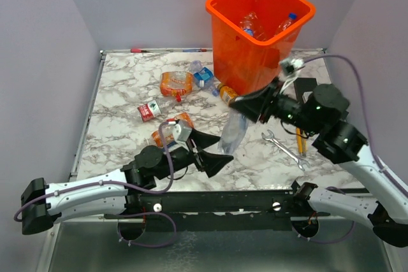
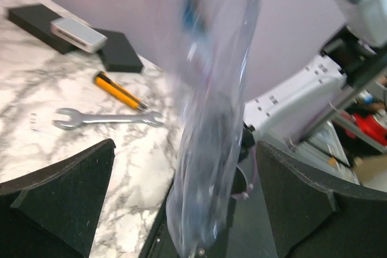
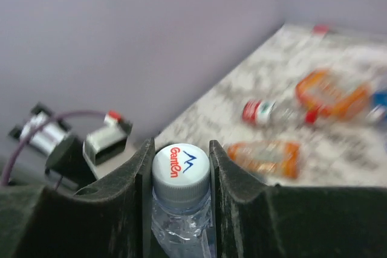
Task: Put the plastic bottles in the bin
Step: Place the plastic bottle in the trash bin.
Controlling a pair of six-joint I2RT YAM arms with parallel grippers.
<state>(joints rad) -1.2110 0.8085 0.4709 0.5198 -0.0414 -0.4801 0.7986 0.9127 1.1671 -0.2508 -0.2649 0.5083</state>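
Mid-carry: right gripper (image 3: 181, 149) pinches the clear bottle (image 1: 233, 132) up top, left gripper (image 1: 231, 150) gapes empty, next swing it over the bin (image 1: 236, 62)

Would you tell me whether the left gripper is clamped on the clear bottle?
No, the left gripper is open, with gaps either side of the clear bottle.

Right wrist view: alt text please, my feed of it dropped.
The right tool grips a clear bottle by its white cap. Behind, blurred, orange-labelled bottles and a red-labelled one lie on the marble table.
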